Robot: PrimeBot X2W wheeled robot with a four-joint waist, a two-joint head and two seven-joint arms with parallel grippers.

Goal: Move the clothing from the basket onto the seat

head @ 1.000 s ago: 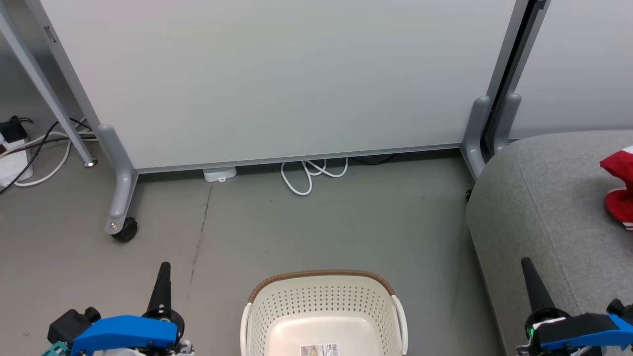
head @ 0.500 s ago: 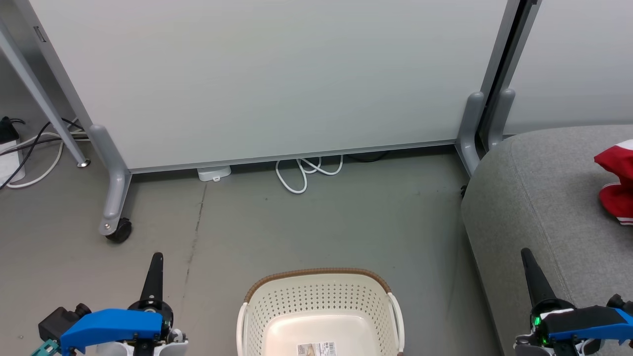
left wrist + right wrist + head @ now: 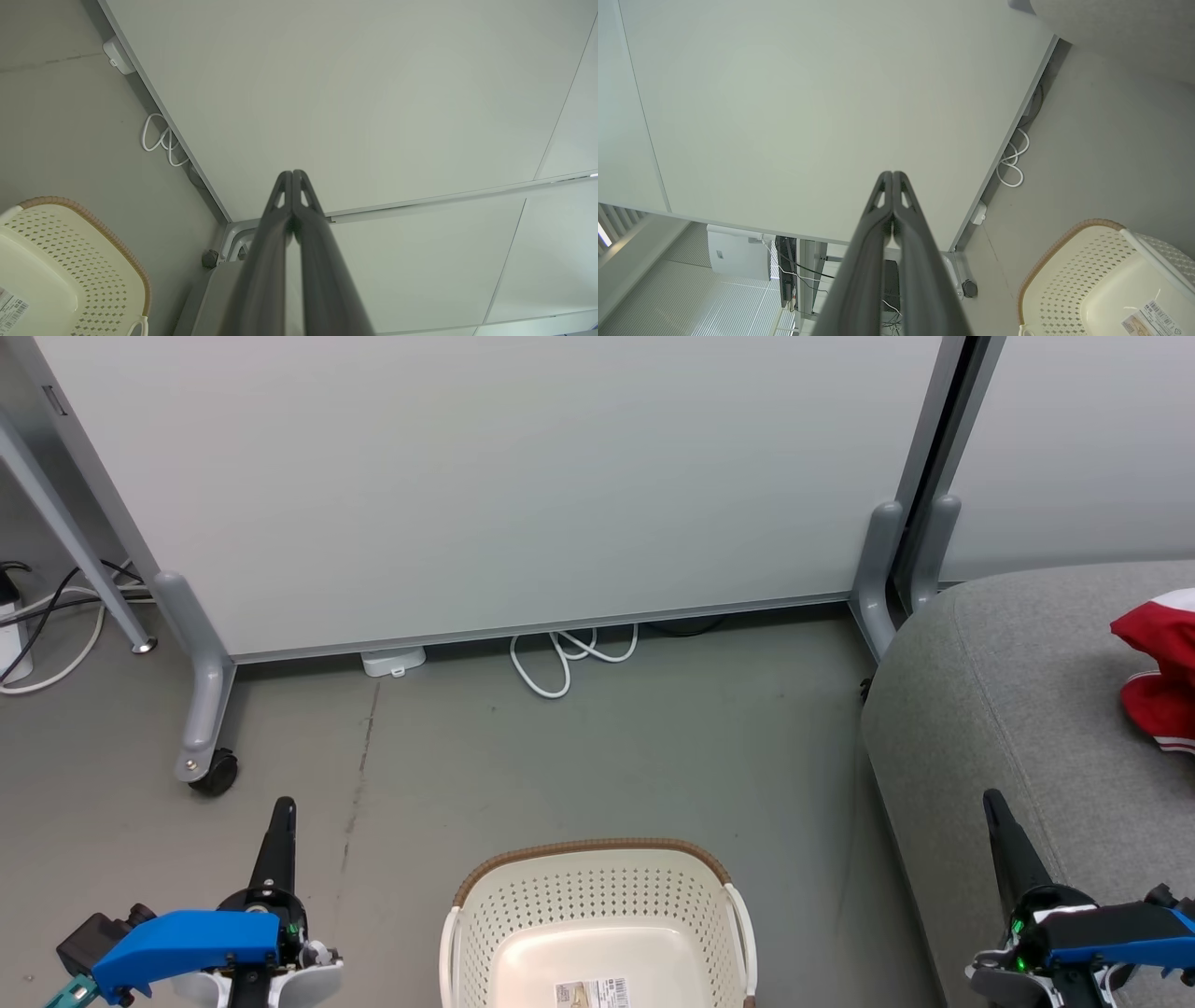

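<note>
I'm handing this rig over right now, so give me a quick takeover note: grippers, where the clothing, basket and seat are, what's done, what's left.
Left gripper: shut, empty, low on the left over the floor.
Right gripper: shut, empty, low on the right by the seat.
Basket: on the floor between the arms; the part in view holds nothing but a label.
Clothing: red fabric lying on the seat, cut off by the picture's edge, so count unclear.
Done: nothing visible yet.
Left: the transfer; also check the basket's hidden near end and count the garments.
</note>
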